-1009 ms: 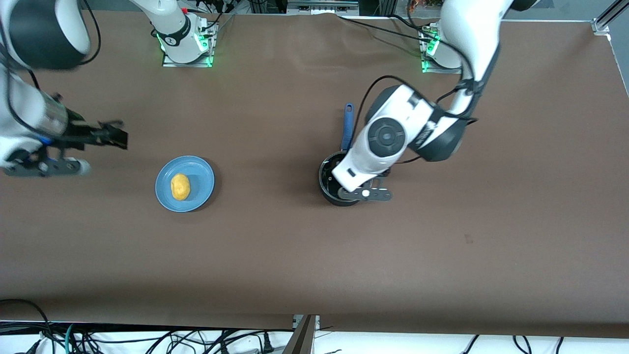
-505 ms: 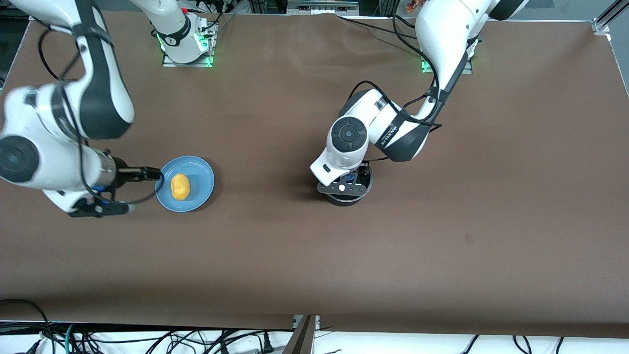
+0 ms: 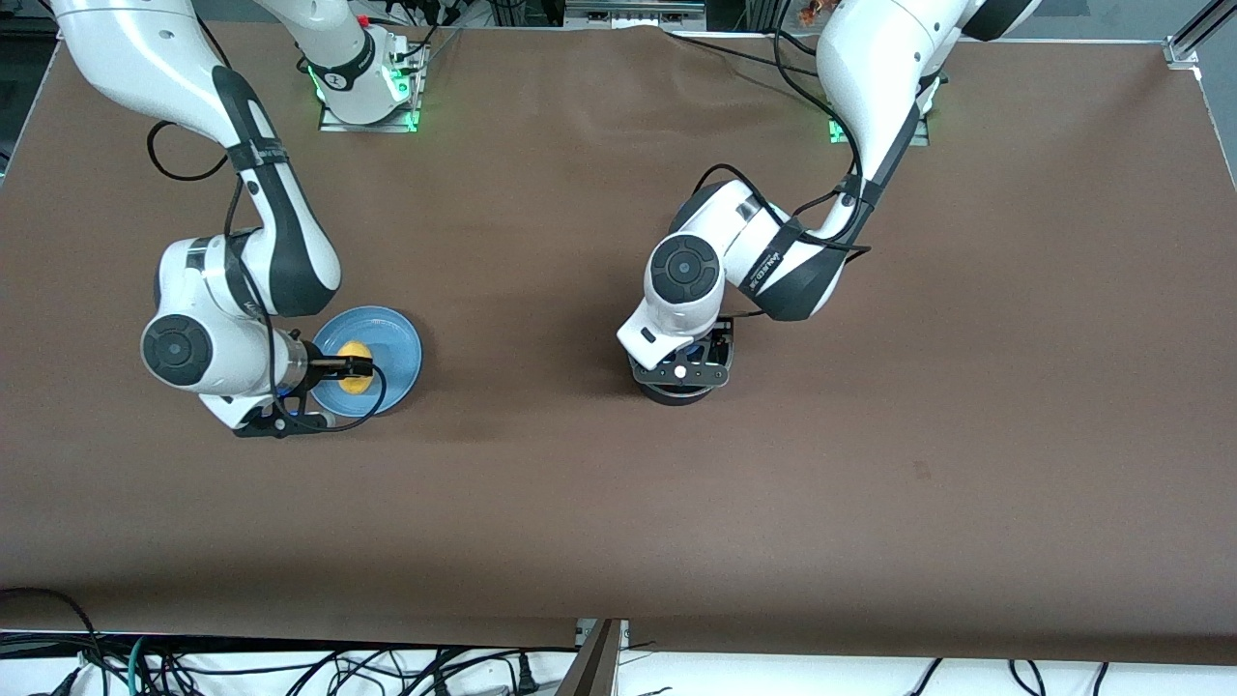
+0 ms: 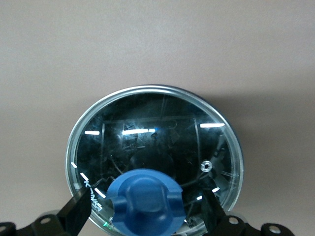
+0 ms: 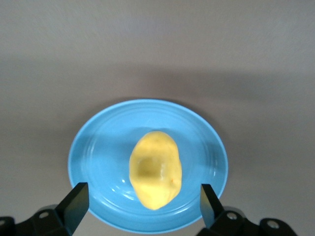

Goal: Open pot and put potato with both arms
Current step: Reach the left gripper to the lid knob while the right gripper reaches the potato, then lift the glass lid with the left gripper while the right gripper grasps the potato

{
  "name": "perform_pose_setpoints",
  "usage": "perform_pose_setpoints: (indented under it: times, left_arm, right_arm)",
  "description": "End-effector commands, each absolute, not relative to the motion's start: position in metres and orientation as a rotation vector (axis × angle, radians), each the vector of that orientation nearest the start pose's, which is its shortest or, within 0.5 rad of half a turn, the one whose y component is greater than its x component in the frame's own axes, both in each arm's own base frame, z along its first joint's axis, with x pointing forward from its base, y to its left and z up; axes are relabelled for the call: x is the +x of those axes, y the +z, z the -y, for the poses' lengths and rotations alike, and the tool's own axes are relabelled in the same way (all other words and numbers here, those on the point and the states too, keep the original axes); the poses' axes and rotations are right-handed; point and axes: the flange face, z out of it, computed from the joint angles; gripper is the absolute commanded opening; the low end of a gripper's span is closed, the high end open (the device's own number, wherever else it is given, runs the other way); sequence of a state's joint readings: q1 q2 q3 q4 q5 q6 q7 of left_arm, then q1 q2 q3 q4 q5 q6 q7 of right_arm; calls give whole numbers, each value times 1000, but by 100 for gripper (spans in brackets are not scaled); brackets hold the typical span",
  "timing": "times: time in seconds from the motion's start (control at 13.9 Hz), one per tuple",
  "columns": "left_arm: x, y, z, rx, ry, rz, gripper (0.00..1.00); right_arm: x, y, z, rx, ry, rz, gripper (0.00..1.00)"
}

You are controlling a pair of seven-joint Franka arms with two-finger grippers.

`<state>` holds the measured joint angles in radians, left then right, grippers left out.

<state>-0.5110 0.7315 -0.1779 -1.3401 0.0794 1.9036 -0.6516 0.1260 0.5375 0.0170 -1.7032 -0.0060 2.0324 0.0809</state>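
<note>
The left gripper [image 4: 144,212] hangs right over the pot [image 3: 678,391], fingers spread wide on either side of the lid's [image 4: 155,147] chunky blue knob [image 4: 145,202], not pinching it. That lid is round glass with a shiny metal rim, and it sits on the pot. The right gripper [image 5: 142,205] is just as wide open over the plate [image 5: 93,157], holding nothing, with the potato [image 5: 155,168] between its fingers. The potato is a lumpy yellow oval lying on the glossy, ringed light-blue plate, toward the right arm's end of the brown table [image 3: 870,464]
</note>
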Motion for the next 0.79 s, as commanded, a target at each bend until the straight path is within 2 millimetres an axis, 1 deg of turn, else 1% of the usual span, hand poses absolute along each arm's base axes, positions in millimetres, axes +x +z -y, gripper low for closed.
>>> perform_pose_setpoints:
  times: [0.0,0.07,0.22,0.36,0.5,0.58,0.65,0.72]
  left_arm:
    - [572,287,430,-3041,209,-63,51]
    - [574,294,430,-3049,197,-62,47]
    - [577,305,429,-3062,182,-53,48]
    - [573,334,428,-3074,174,-46,49]
    - [566,379,420,-3062,172,-35,49]
    - [566,400,404,-3040,188,-15,49]
    - [573,411,378,-3009,231,28,50]
    - [584,416,349,-2990,272,63,50]
  right_arm:
    - [630,255,-89,-3134,350,87,100]
    - [629,250,-88,-3133,359,87,100]
    - [629,241,-88,-3131,364,86,100]
    - [630,227,-87,-3132,352,85,100]
    - [632,214,-87,-3132,328,92,100]
    - [632,212,-87,-3132,312,94,100]
    - [631,206,-88,-3132,309,96,100]
    - [630,204,-88,-3131,304,95,97]
